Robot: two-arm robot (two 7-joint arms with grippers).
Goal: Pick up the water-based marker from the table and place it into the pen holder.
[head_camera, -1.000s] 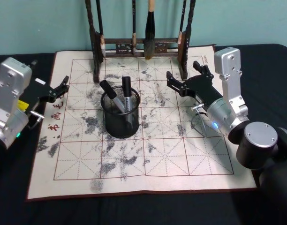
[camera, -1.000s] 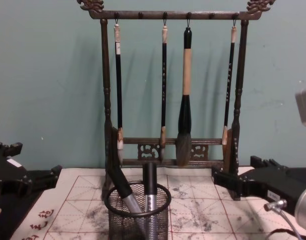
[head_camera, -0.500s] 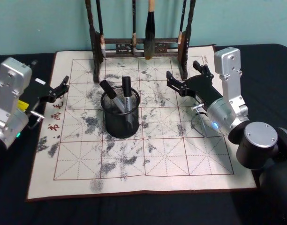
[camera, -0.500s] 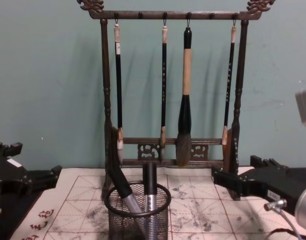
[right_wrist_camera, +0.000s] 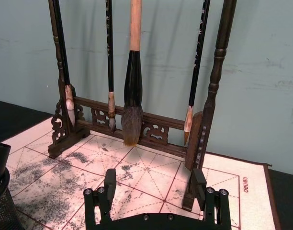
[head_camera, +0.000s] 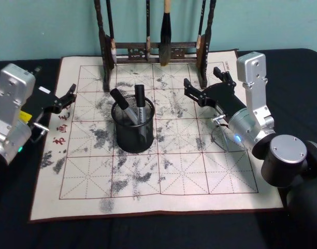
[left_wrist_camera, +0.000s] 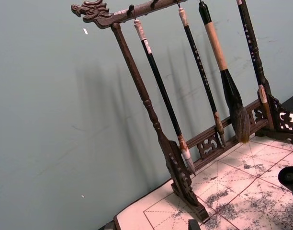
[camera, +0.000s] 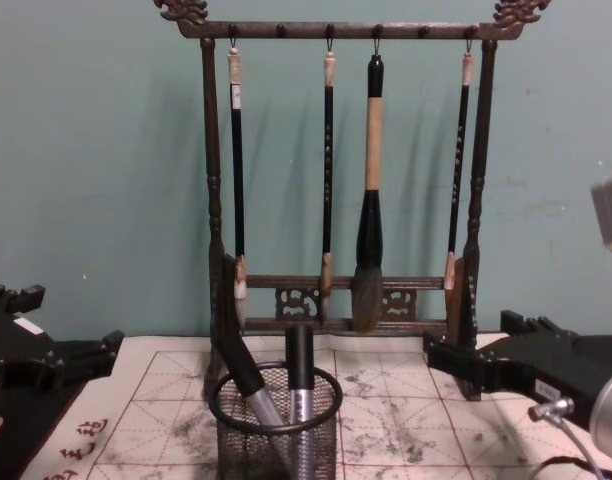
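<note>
The black mesh pen holder (head_camera: 133,136) stands on the white, ink-stained mat (head_camera: 174,176), left of centre. Two grey markers with black caps stand in it: one leans left (head_camera: 120,104), the other is upright (head_camera: 140,99). From the chest the pen holder (camera: 276,430) shows low in the middle with both markers in it. My left gripper (head_camera: 69,96) hovers open and empty at the mat's left edge. My right gripper (head_camera: 202,80) is open and empty over the mat's back right, near the rack's foot. Its fingers (right_wrist_camera: 110,181) stand wide apart.
A tall dark wooden brush rack (head_camera: 153,52) with several hanging brushes stands along the mat's back edge, close in front of my right gripper. The black table (head_camera: 148,233) surrounds the mat. A teal wall rises behind the rack.
</note>
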